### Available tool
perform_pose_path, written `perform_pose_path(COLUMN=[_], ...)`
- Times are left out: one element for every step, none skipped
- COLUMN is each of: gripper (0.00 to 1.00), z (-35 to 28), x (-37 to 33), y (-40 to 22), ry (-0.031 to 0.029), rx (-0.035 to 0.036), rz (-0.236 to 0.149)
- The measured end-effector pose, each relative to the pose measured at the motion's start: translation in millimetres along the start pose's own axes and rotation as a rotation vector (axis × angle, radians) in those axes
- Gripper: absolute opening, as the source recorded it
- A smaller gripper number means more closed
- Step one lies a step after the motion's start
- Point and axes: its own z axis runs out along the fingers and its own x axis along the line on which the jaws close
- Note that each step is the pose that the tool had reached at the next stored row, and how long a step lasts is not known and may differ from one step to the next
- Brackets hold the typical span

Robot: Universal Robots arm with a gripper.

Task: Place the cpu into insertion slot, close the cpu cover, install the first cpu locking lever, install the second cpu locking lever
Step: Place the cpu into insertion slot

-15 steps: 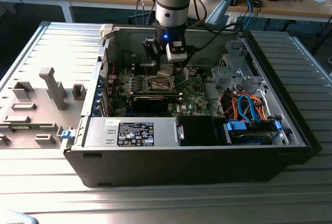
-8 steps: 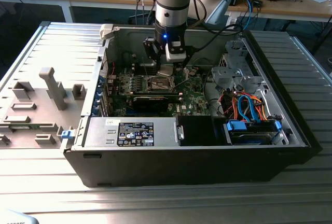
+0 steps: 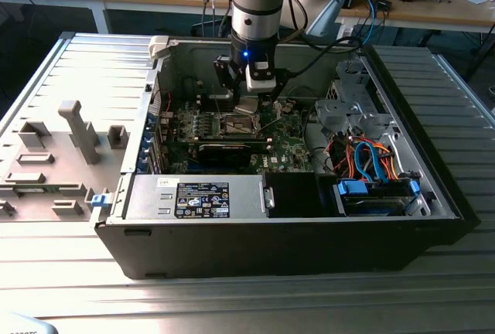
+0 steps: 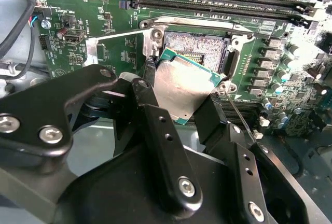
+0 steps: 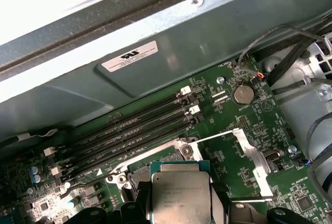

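Silvery cpu (image 4: 187,81) pinched in gripper (image 4: 182,92), hanging over open insertion slot (image 4: 197,45).

Black jaws clamp the cpu on two opposite edges, second wrist view; chip sits at an angle to the slot, just abv its bare pin field, not seated. First wrist view: cpu (image 5: 180,198) metal top up, near the RAM slots (image 5: 129,130) on green mobo (image 5: 233,125). Exterior view: gripper (image 3: 249,100) down inside the open pc case (image 3: 309,249), which lies on a ribbed metal surface (image 3: 232,303).
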Motion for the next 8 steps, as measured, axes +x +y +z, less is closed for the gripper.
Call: perform_pose_path(gripper=[0.54, 0.54, 0.54, 0.54, 0.54, 0.54, 0.54, 0.54], z=[0.0, 0.0, 0.0, 0.0, 0.0, 0.0, 0.0, 0.0], x=[0.0, 0.0, 0.0, 0.0, 0.0, 0.0, 0.0, 0.0], y=[0.0, 0.0, 0.0, 0.0, 0.0, 0.0, 0.0, 0.0], ry=[-0.0004, -0.0007, -0.0009, -0.0014, -0.0018, -0.0020, -0.0023, -0.0025], rx=[-0.0001, -0.0002, -0.0002, -0.0003, -0.0004, -0.0005, -0.0005, -0.0006], rz=[0.006, 0.009, 0.012, 0.018, 0.023, 0.026, 0.029, 0.032])
